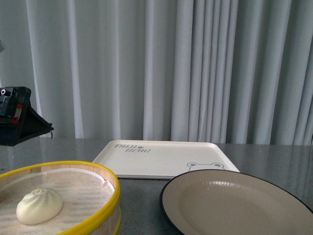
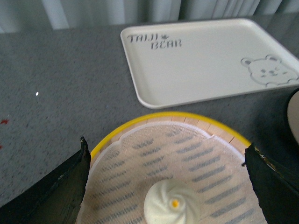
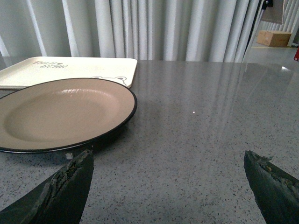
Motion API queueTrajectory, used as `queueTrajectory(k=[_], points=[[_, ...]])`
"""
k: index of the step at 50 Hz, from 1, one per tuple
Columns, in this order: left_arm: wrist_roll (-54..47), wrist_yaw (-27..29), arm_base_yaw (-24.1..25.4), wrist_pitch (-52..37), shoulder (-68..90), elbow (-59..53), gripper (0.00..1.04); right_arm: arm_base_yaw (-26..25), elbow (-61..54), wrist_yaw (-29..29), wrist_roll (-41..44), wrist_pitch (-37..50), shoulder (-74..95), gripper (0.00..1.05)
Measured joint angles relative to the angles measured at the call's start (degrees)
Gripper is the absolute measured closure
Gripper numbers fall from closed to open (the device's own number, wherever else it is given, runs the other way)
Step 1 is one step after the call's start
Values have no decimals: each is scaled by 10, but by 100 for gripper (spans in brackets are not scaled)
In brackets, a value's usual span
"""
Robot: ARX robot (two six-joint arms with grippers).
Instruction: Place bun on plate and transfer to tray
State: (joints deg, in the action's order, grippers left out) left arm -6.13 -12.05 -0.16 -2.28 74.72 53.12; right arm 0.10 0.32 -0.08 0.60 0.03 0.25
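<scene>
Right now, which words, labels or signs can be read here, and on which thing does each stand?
"BEAR": tray, corner, lower line; clear in the left wrist view.
"TAIJI": same corner, upper line; stylised letters, less certain.
Bear face: a drawing on the tray, no words.
Bun, steamer, plate: no text.

Black left arm (image 1: 14, 115): boxy housing, red accents, small pale round dot, dark wedge-shaped part. left hand (image 2: 166, 143): black pointed fingers (image 2: 51, 196), chipped pale edges. right hand (image 3: 168, 153): dark fingertips (image 3: 65, 191), scuffed grey-green.
</scene>
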Motion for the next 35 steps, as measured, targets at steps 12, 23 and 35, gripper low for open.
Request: queueTrajectory(k=[12, 23, 35], points=[[-27, -9, 3, 105, 24, 16, 7, 0, 0, 0, 0, 0, 0, 9], [-19, -17, 0, 96, 25, 1, 7, 0, 0, 0, 0, 0, 0, 9], [8, -20, 0, 69, 58, -5, 7, 0, 0, 0, 0, 0, 0, 9]])
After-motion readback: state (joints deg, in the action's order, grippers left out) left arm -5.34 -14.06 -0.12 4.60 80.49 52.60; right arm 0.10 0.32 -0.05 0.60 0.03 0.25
